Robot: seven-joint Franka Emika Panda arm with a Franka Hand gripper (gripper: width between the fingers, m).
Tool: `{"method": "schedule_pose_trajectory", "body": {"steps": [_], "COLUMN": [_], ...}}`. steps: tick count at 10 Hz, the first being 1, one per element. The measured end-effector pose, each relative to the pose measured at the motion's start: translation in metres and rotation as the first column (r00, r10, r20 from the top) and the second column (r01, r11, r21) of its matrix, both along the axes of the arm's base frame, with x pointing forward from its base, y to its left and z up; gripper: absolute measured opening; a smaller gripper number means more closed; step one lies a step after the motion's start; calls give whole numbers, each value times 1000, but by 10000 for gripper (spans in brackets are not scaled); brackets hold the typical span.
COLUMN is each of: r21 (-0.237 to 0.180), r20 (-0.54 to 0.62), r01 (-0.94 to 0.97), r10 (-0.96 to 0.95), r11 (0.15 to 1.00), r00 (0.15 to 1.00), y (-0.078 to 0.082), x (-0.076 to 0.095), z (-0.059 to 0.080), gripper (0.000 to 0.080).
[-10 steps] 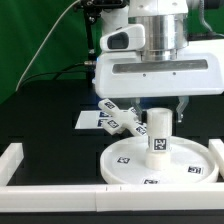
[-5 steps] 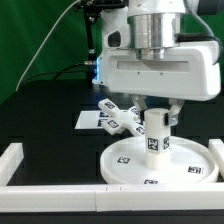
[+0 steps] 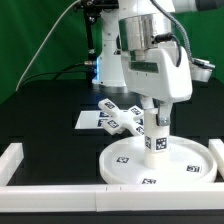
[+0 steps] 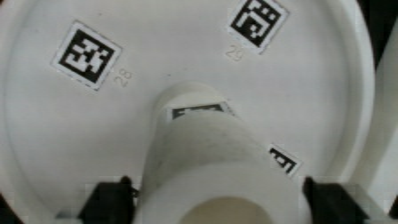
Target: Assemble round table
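The wide rimmed round disc [image 3: 120, 170] lies flat at the front of the table. The short thick cylinder [image 3: 156, 137] stands upright on its centre. My gripper [image 3: 153, 108] is straight above, its fingers down on both sides of the cylinder's top, and it is opening. In the wrist view the cylinder [image 4: 214, 150] fills the space between the two dark fingers [image 4: 116, 198] of the gripper [image 4: 222, 198], with the disc [image 4: 160, 50] below. The smaller flat-armed piece [image 3: 120, 115] lies behind the disc, toward the exterior view's left.
The marker board [image 3: 88, 120] lies flat under and behind the flat-armed piece. White border rails run along the front [image 3: 50, 185], with a corner block at the exterior view's left [image 3: 12, 158] and a rail end at the right [image 3: 217, 148].
The hand has turned about a quarter turn, and the cylinder with it. The disc and the flat-armed piece stay where they were.
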State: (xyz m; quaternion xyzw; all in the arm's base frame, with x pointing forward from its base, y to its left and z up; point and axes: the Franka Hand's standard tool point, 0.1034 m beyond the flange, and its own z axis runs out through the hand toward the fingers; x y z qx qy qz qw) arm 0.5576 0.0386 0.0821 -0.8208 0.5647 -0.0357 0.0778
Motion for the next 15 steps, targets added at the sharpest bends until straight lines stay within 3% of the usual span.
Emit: {"method": "schedule_pose_trajectory", "body": {"steps": [1,2,3,7,8,10,12,13,14,15], "r21": [-13,-24,-30,-63,-84,-123,-140,-163,-159,-159], "r20": [-5,-3,-26,-23,-26,-66,-79,-81,-80,-80], "r01": [-125,-285,-439,-670,-753,-916,-957,-956,-948,-948], "r10": [125,285,438,670,754,918,960,963,953,953], "r11": [992,958,898,740,652,382,255,242,277,276], "r00": [992,959,899,742,656,392,268,258,292,291], "y": [4,4,11,11,9,2,1,-2,-2,-2], "x": [3,9,7,6,7,5,6,8,7,7], "z": [2,5,5,4,3,-4,-3,-3,-4,-4], "gripper": [569,625,642,649,649,649,649,649,649,525]}}
